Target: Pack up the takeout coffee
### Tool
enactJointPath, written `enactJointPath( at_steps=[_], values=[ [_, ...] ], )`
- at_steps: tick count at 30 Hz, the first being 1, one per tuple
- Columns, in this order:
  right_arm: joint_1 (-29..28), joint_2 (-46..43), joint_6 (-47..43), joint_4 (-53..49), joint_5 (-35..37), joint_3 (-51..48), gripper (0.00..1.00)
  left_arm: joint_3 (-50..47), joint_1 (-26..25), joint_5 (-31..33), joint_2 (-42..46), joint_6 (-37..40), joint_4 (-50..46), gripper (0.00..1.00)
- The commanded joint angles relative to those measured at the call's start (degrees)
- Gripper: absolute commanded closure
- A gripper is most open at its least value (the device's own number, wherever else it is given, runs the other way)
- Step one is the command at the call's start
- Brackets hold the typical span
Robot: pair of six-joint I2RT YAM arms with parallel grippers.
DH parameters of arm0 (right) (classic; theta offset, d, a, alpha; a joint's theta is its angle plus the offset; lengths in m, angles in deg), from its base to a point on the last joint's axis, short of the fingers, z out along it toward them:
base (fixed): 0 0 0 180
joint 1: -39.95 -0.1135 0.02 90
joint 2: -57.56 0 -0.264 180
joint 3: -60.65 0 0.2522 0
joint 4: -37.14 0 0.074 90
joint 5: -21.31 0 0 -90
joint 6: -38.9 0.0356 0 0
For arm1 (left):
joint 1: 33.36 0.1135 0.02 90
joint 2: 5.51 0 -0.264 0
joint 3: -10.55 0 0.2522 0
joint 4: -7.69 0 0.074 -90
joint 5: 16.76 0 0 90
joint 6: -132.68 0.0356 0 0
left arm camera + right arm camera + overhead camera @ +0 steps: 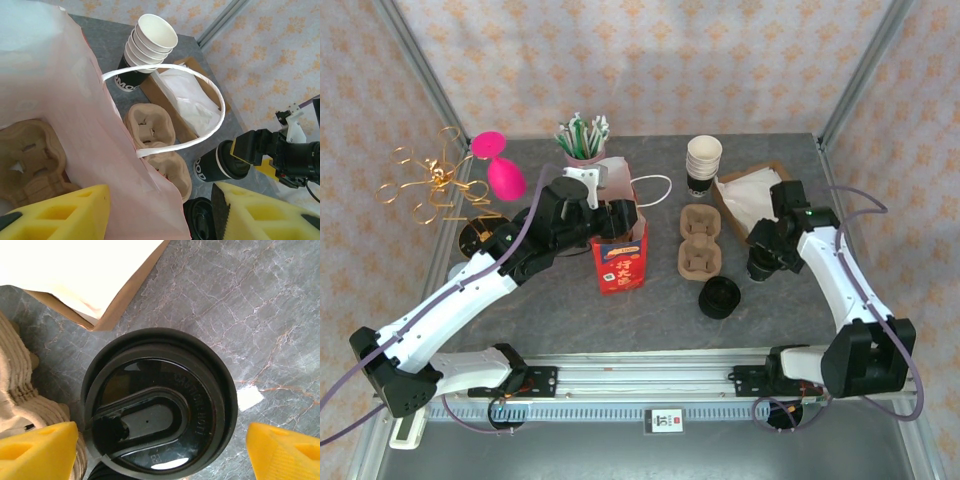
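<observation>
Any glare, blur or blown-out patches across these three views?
Top view: even light, sharp, soft shadows. Left wrist view: the near bag wall is washed out and soft. Right wrist view: small glints on the black lid; the white paper is blown out.

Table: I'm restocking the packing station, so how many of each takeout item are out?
Paper bag: 1
Lidded cup: 1
Empty-cup stack: 1
Carrier stack on table: 1
Carrier inside bag: 1
Lid pile: 1
Napkin box: 1
Straw holder: 1
Total: 8
</observation>
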State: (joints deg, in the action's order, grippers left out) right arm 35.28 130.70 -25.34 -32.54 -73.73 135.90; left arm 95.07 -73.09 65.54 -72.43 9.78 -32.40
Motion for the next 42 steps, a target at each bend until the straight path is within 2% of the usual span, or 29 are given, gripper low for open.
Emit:
enactJointPath(
  at_steps=[1, 5, 23, 34, 42],
  values=[
    [0.36, 1.61, -1.78, -0.63, 2.55, 1.79, 0.15, 0.43, -0.18, 2.34, -0.15, 0.77, -0.21, 0.43],
    [0.36, 2.95, -3.39, -0.40, 1.08, 2.88, 0.18, 0.67, -0.18, 3.43, -0.06, 1.09, -0.34, 0.42],
    [0.27, 7.38, -4.79, -3.39, 3.70, 3.96, 0.20, 0.70, -0.05, 4.92, -0.13, 1.57, -1.29, 0.41],
    [-0.08, 7.27, -5.92, -4.13, 2.47, 3.17, 0.20, 0.34, 0.60, 5.97, 0.21, 1.53, -1.90, 0.41],
    [-0.08, 7.86, -6.67, -5.51, 3.03, 4.79, 0.28, 1.02, 1.27, 7.33, 0.58, 0.77, -4.40, 0.40]
  ],
)
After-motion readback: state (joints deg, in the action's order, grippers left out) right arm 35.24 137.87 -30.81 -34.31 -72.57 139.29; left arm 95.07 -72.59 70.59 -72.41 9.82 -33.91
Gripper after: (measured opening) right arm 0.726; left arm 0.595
